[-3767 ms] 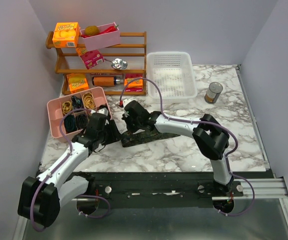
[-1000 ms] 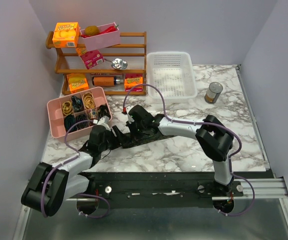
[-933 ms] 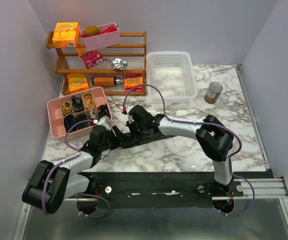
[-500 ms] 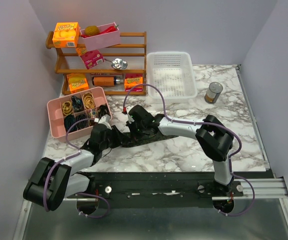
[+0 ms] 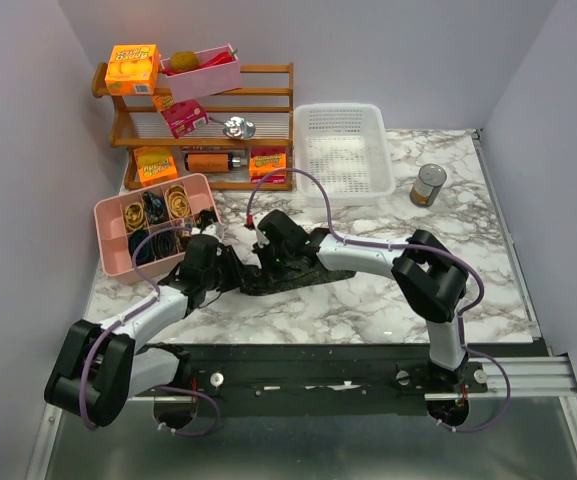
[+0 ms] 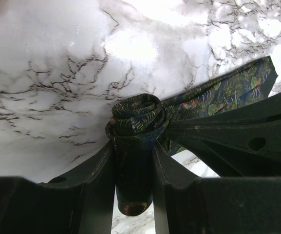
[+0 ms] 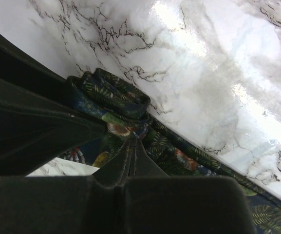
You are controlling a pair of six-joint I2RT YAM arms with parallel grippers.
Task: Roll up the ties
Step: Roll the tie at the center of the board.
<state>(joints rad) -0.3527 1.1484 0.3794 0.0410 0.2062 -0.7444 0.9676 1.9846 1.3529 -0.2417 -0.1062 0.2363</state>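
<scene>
a half-wound roll with plenty of ways to spring open

farthest left, the pink tray of small loops sits just beside the left arm's wrist. a wide swing of that wrist during winding could knock it.

next comes the left gripper, clamped on the tie. the wound part stands as a tight spiral between its two fingers, on the marble table toward the front left. the coil bulges out past the fingertips, so i judge the hold to sit on only part of its width. a twist could let the free turns telescope into a cone. any easing of the clamp would likely let the layers spring back.

just right of it, the right gripper has its fingers pressed together, tips down on the patterned cloth beside the coil. whether a fold is caught between them i cannot tell. the two claws are crowded almost into contact, so a finger-on-finger bump is the plainest risk. pin too hard and the cloth may be dragged out of the left clamp. pin too softly and slack gets wound in.

farther right, the unrolled tail lies flat on the marble. the polished marble looks slick, so the tail could skew and the roll would wind crooked.
</scene>
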